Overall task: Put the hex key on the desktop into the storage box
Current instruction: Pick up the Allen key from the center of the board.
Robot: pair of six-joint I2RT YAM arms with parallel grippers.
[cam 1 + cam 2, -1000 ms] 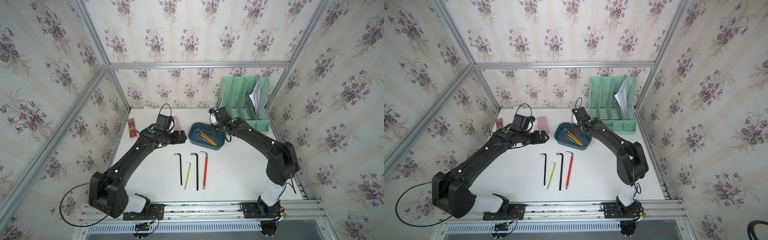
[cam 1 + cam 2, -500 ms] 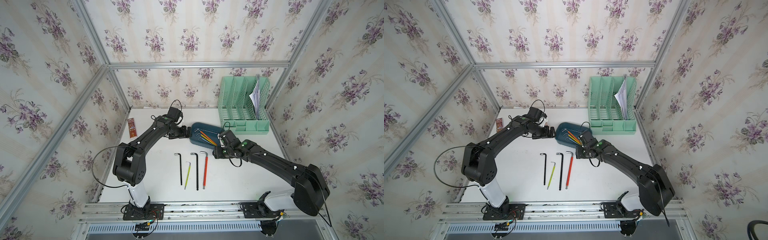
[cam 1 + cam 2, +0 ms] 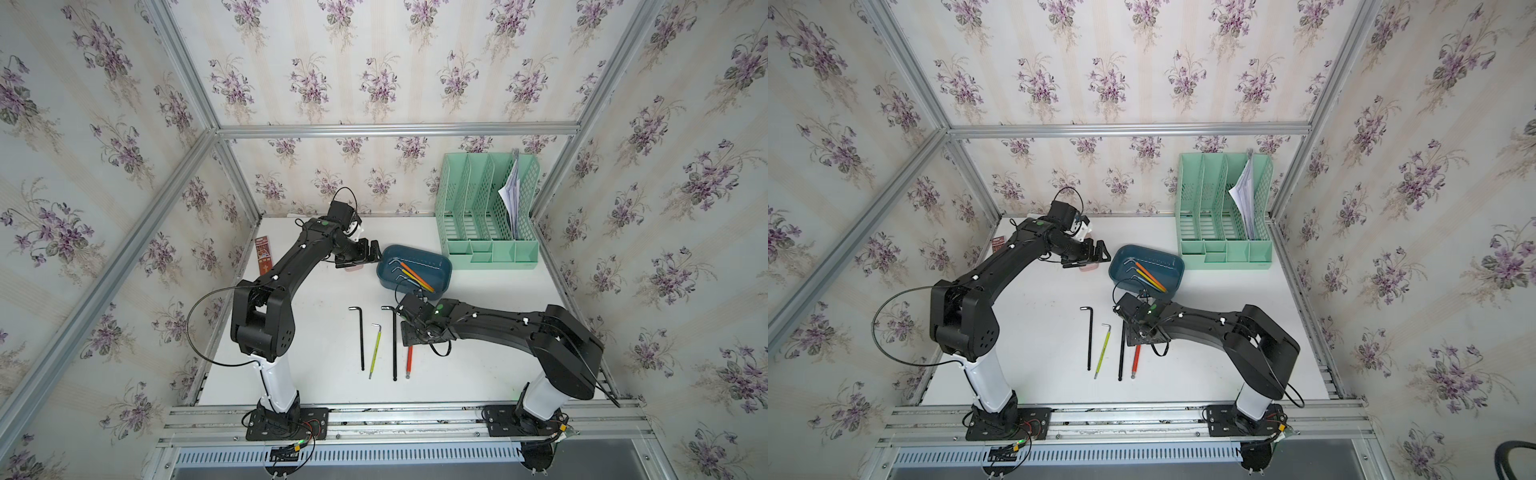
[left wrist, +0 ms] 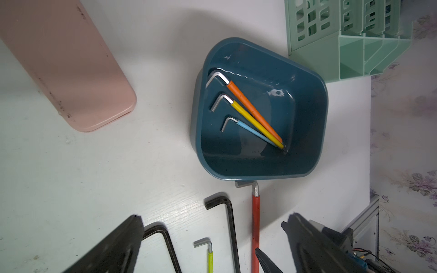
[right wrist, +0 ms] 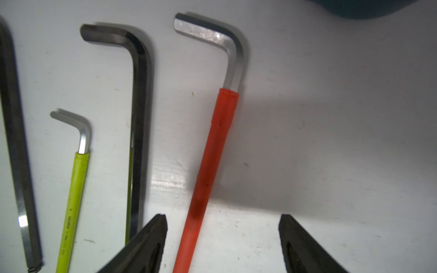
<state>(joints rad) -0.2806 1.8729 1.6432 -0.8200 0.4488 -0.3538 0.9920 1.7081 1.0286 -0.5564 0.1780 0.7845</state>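
Right tool (image 5: 222, 217), jaws spread and empty, brackets the red-sleeved steel hex key (image 5: 212, 146) lying on the white desk (image 3: 478, 365) near the dark teal plastic storage box (image 3: 436, 268). Centre the sleeve before you close, clear of the black steel key (image 5: 139, 118) beside it.

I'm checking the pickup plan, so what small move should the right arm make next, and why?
Probably lower the right gripper and close on the red hex key. In the right wrist view its jaws stand open on either side of the red sleeve without gripping it. The key lies flat on the desktop, and the black hex key lies close beside one finger.
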